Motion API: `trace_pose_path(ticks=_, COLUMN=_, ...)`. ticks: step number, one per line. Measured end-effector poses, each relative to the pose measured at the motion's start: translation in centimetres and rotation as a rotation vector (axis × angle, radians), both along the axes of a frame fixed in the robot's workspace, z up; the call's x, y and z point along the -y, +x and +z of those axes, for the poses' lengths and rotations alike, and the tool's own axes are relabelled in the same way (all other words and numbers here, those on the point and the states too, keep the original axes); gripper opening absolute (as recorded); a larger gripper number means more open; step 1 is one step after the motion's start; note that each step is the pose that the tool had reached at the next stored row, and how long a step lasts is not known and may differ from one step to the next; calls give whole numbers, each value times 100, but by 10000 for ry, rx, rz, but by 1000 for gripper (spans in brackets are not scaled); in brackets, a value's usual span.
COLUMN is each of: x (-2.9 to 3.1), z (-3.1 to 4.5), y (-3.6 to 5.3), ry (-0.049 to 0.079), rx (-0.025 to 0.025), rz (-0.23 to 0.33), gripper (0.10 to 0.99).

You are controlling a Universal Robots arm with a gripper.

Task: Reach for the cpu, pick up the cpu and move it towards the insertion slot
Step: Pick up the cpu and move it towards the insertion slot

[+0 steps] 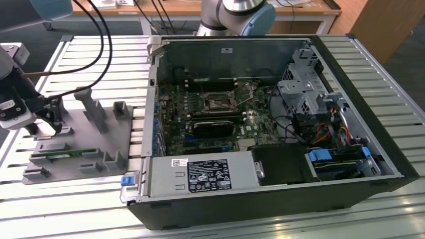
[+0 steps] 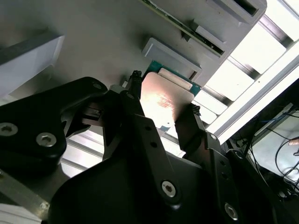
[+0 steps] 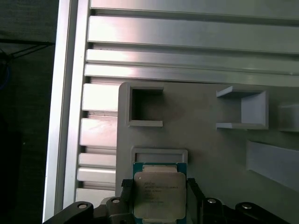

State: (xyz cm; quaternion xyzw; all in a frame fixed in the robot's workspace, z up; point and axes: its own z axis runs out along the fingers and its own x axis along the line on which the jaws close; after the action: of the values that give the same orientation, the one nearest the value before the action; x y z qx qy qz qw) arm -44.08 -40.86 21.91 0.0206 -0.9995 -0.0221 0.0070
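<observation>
- The arm's base (image 1: 238, 15) stands beyond the far side of the computer case (image 1: 371, 149). Its wrist end comes down at the exterior view's left, low over the grey fixture (image 1: 93, 144).
- The pincer (image 1: 43, 127) points down at the fixture's left end, well apart from the case.
- In both wrist views the pincer is spread wide around the cpu (image 3: 159, 193), with one dark finger (image 3: 125, 190) against each of two opposite edges.
- The cpu lies flat with its silver top up, over the fixture plate and just beside a low rectangular rim (image 3: 159, 155). Whether it is resting on the plate or is lifted off it, I cannot tell.
- The fixture sits on the slatted metal surface (image 1: 99, 64). It carries upright posts, two raised square pockets (image 3: 145, 107), and a green memory stick (image 1: 58, 154) lying in a holder nearer the camera.
- The case lies open on the same surface with its motherboard (image 1: 199, 127) showing.
- The insertion slot (image 1: 218, 102), a silvery frame round a dark centre, sits in the middle of that board, far from the cpu.
</observation>
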Motion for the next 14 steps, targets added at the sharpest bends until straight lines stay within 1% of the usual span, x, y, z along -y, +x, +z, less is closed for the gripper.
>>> trace_pose_path(ticks=6, x=0, z=36, y=0, ry=1, rx=1, rz=0, gripper=537)
trace_pose_path(ticks=14, x=0, z=61, y=0, ry=0, rx=-1, rz=0, gripper=537)
